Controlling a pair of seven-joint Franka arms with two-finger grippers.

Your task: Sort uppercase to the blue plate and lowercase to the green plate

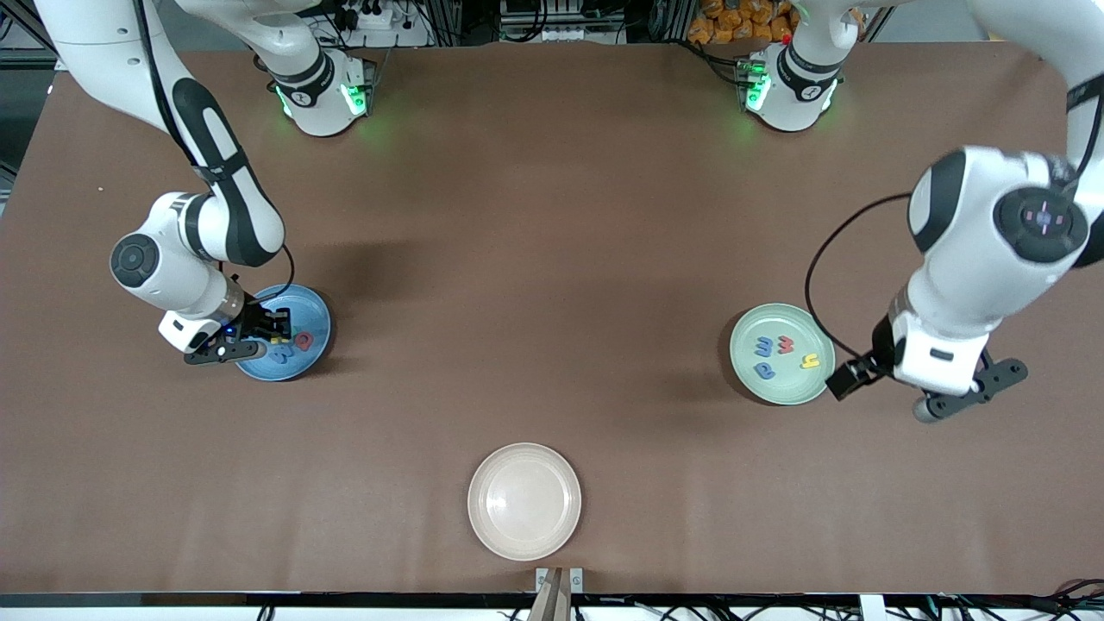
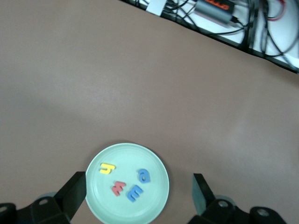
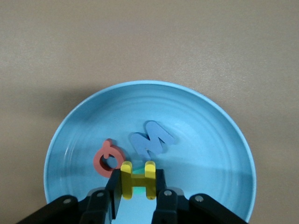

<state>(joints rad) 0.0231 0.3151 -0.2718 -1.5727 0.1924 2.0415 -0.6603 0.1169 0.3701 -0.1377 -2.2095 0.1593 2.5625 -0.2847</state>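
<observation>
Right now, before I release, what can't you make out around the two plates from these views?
- Teal R: right gripper, shut on the yellow H, covers all but a teal sliver; front view, arm hides it.
- Whether H touches the blue plate: fingers hide its underside.
- Green plate: nearest rim cut off, left wrist view.
- Left gripper: open over it.

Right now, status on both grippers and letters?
Right gripper shut on yellow foam H over blue plate. Left gripper open above green plate, four lowercase letters inside. Nothing obstructing.

Foam letters only: H (image 3: 136, 179), Q (image 3: 108, 157), W (image 3: 151, 138), a teal one and four lowercase.
</observation>
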